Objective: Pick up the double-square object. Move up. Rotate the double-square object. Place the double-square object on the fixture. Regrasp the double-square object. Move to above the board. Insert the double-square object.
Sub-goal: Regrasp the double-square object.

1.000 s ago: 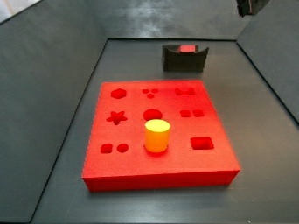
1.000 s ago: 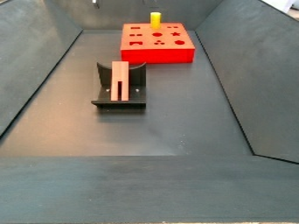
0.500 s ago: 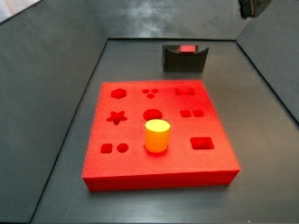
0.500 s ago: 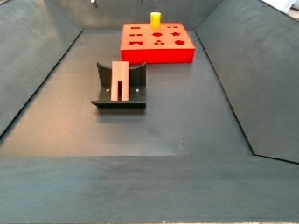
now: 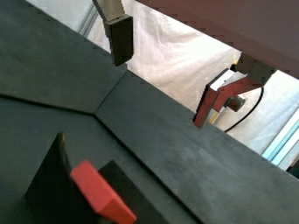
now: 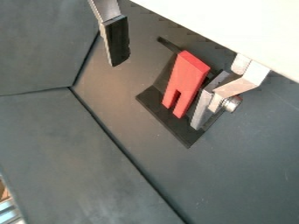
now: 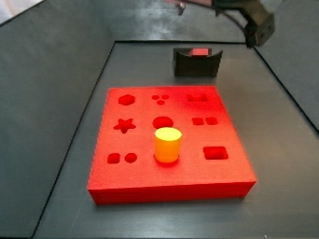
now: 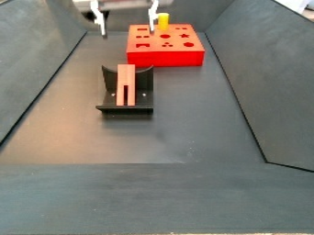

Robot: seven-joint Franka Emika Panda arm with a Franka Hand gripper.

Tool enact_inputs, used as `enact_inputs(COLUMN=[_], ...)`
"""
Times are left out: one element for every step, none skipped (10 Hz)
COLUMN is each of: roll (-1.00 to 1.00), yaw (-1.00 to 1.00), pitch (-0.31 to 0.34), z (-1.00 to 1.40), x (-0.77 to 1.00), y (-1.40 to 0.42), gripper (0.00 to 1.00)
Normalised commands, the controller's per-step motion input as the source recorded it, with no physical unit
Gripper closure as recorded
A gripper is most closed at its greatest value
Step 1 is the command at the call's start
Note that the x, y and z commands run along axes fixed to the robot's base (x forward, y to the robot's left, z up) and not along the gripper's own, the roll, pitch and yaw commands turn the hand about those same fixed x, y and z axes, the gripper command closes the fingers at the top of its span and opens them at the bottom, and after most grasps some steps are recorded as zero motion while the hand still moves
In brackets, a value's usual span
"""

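Your gripper (image 6: pixel 163 66) hangs released and empty above the fixture (image 8: pixel 124 92), its two silver fingers (image 6: pixel 115 39) spread wide with nothing between the dark pads. The double-square object (image 6: pixel 181 81) lies in the fixture's notch, leaning along the dark bracket, apart from both fingers. In a wrist view you see only its red end (image 5: pixel 103 192) poking up from the dark fixture (image 5: pixel 59 179), with the gripper (image 5: pixel 170 74) well clear of it. In both side views the red piece sits on the fixture: a small red patch (image 7: pixel 199 52) atop the dark holder (image 7: pixel 196 63) at the far end of the floor, and a long pale-red strip (image 8: pixel 127 85) from the opposite side. The gripper (image 8: pixel 120 13) shows at the upper edge, high above the floor. The board (image 7: pixel 169 140) lies flat and apart from the fixture, a yellow-orange cylinder (image 7: pixel 167 146) standing upright in one of its holes.
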Motion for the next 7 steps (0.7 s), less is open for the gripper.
enact_inputs(roll=[0.07, 0.06, 0.06, 0.07, 0.07, 0.06, 0.06], yaw=[0.05, 0.03, 0.02, 0.02, 0.02, 0.02, 0.02], pitch=[-0.049, -0.044, -0.036, -0.024, -0.015, -0.008, -0.003], z=[-1.00, -1.00, -1.00, -1.00, -1.00, -0.93, -0.74], x=[0.11, 0.11, 0.12, 0.13, 0.14, 0.13, 0.11], y=[0.04, 0.03, 0.03, 0.02, 0.01, 0.01, 0.00], gripper=[0.00, 0.00, 0.00, 0.00, 0.00, 0.00, 0.00])
